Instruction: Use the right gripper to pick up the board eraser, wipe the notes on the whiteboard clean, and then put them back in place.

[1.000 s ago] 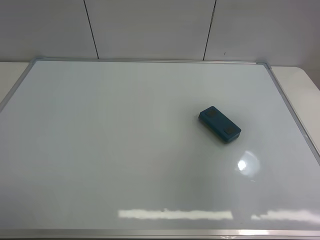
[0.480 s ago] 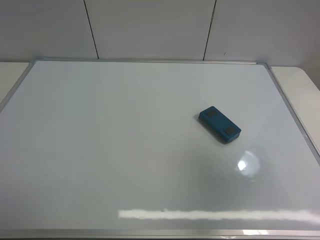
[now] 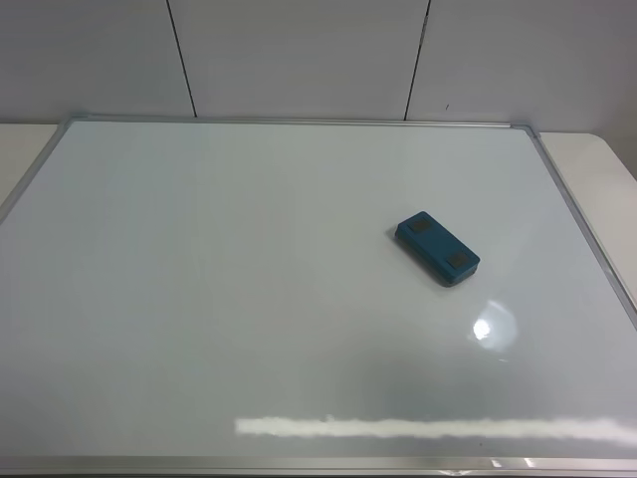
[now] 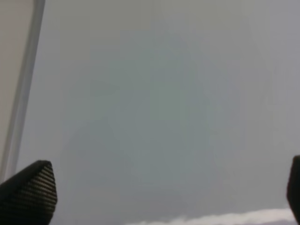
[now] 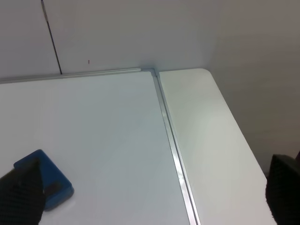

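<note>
Jaws of both grippers stood wide and empty, fingertips only at the wrist-view corners. Across the whiteboard (image 3: 249, 299), no red notes showed. Right of centre lay the eraser (image 3: 438, 248), flat and free. Judging by that, wiping looked finished, eraser back in place.

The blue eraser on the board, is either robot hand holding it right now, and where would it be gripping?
Nothing is held. The board eraser lies alone on the whiteboard. Both the right gripper and the left gripper are open and empty.
</note>
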Motion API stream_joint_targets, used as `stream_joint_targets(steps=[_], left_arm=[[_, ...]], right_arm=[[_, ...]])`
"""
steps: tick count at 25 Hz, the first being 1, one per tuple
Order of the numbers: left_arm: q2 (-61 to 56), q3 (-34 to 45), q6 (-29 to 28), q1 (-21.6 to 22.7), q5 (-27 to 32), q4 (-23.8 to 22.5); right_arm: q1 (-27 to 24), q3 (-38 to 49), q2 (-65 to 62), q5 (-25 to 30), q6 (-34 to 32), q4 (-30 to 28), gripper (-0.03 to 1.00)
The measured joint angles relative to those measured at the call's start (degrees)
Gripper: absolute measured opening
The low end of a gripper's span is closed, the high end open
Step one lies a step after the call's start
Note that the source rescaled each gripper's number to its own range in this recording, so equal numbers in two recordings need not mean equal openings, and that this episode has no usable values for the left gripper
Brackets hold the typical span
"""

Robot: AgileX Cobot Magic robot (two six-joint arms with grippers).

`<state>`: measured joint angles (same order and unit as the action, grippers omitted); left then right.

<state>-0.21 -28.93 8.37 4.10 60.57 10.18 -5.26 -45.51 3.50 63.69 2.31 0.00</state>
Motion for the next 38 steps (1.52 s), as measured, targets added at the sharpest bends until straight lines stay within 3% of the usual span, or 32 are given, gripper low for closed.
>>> stream_joint_targets(steps=[18, 38], left_arm=[[0.0, 0.0, 0.0, 0.0, 0.0, 0.0], [0.0, 0.0, 0.0, 0.0, 0.0, 0.0]], right_arm=[[0.29, 14.9, -3.7, 2.79, 1.46, 1.87, 0.84], [0.29, 15.15, -3.7, 1.28, 2.08, 1.87, 0.84]])
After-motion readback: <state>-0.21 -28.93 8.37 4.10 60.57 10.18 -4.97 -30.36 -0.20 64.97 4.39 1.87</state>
